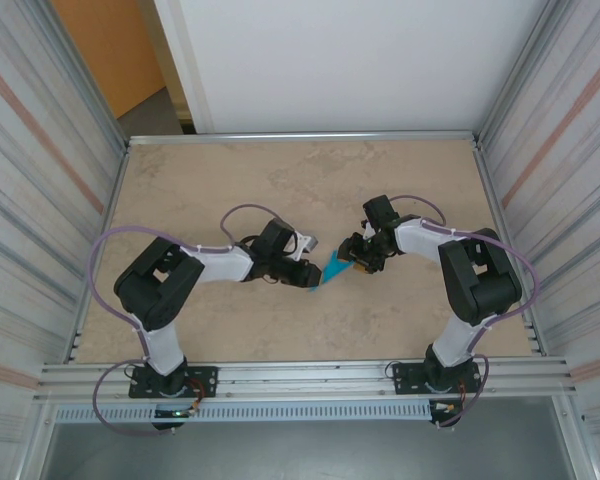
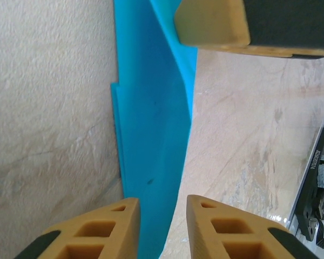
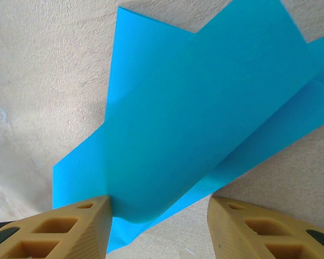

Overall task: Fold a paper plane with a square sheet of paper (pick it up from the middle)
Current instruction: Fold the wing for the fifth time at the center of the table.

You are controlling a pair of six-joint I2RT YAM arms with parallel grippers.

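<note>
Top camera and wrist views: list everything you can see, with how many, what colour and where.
Folded paper: one, teal-blue, mid-table between the grippers.
Table: one, beige marbled, under everything.
Side walls: two, grey ribbed metal, left and right.
Back panel: one, white, behind the table.
Rail: one, silver, near edge.
Left arm: one, black and white, left side.
Right arm: one, black and white, right side.
Left gripper: one, tan fingers, open, at the paper's left.
Right gripper: one, tan fingers, open, at the paper's right.
</note>
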